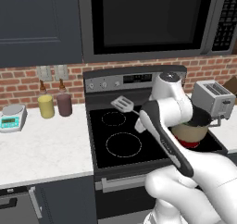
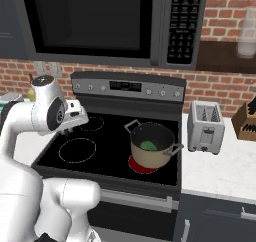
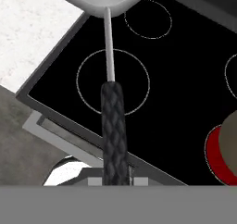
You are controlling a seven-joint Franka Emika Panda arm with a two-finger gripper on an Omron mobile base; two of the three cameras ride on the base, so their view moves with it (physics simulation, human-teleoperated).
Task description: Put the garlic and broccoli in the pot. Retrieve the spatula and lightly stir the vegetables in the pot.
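Spatula (image 1: 123, 104) in the air above the stove (image 1: 139, 144), its slotted silver head over the back left burner rings and its thin shaft running back toward the arm. In the hand view the black textured handle comes straight up from between the finger tips, with the silver shaft and pale head beyond it over the black glass. The claw (image 3: 114, 179) is clenched on the spatula's handle – the tips themselves are mostly hidden at the bottom edge of that view.

The pot (image 2: 151, 146) stands on the front right burner, which glows red beneath it, well apart from the spatula's head. Its grey side handles stick out to either side. Inside, against the dark interior, the green broccoli (image 2: 148, 145) lies on the bottom; the garlic cannot be made out.

A silver toaster (image 2: 205, 126) stands on the worktop (image 1: 41, 149) just right of the stove – on the left side stand a yellow jar (image 1: 46, 106), a dark red bottle (image 1: 64, 102) and a small scale (image 1: 12, 116)
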